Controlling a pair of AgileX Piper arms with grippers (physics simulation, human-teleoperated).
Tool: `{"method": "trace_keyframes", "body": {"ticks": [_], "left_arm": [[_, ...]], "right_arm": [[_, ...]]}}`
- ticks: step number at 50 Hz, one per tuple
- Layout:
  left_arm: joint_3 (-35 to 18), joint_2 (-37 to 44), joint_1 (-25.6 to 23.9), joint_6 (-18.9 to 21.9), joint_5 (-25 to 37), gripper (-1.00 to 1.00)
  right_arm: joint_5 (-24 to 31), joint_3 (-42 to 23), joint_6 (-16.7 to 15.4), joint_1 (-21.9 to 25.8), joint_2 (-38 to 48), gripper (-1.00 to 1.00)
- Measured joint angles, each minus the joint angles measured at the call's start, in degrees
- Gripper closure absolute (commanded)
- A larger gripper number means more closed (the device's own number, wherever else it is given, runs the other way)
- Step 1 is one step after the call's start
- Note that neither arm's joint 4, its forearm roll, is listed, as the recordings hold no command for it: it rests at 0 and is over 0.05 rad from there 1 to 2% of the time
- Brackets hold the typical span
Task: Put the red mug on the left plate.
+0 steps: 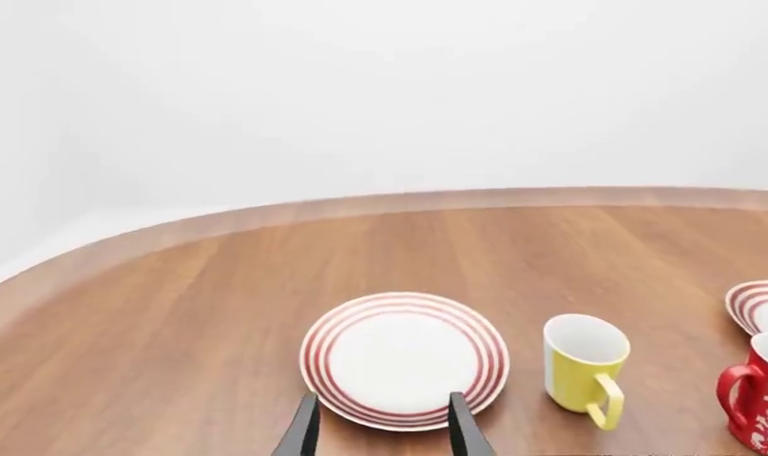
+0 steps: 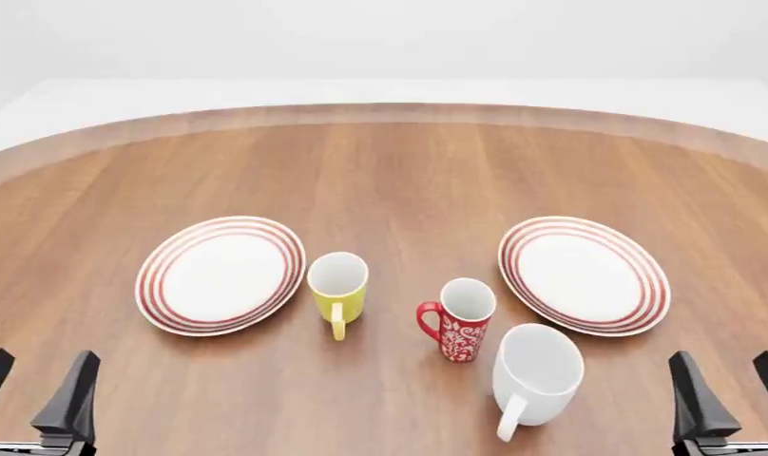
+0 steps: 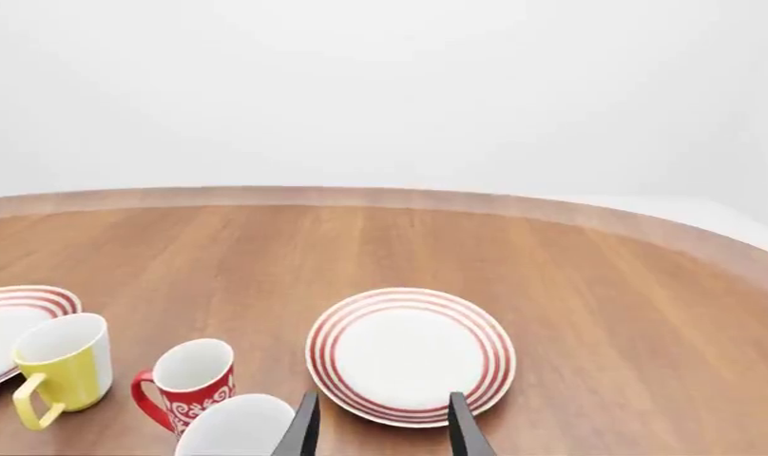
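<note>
The red mug (image 2: 458, 319) with a white swirly pattern stands upright near the table's middle, handle toward the left; it also shows in the left wrist view (image 1: 764, 391) and the right wrist view (image 3: 187, 383). The left plate (image 2: 220, 274) is white with red rings and lies left of the mugs, empty; it fills the left wrist view (image 1: 405, 359). My left gripper (image 2: 35, 391) is open and empty at the near left edge, short of the left plate. My right gripper (image 2: 733, 389) is open and empty at the near right edge.
A yellow mug (image 2: 338, 288) stands between the left plate and the red mug. A bigger white mug (image 2: 534, 374) stands just in front and right of the red mug. The identical right plate (image 2: 585, 274) lies to the right. The round wooden table's far rim (image 2: 384, 114) curves behind.
</note>
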Motion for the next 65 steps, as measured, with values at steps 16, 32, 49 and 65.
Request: {"method": "trace_keyframes", "body": {"ticks": [16, 32, 49, 65], "left_arm": [[-1.7, 1.7, -2.2, 1.7, -0.5, -1.0], [-6.5, 9.5, -7.4, 3.0, -4.1, -1.0], [-12.8, 22.1, -15.2, 6.3, -10.6, -1.0], [-18.4, 37.8, -21.9, 10.0, -18.6, -1.0]], "right_arm": [[0.0, 0.0, -0.2, 0.4, -0.1, -1.0], [-0.1, 0.1, -0.4, 0.7, -0.1, -1.0], [-0.4, 0.1, -0.7, 1.1, -0.1, -1.0], [-0.5, 0.1, -1.0, 1.4, -0.2, -1.0]]}}
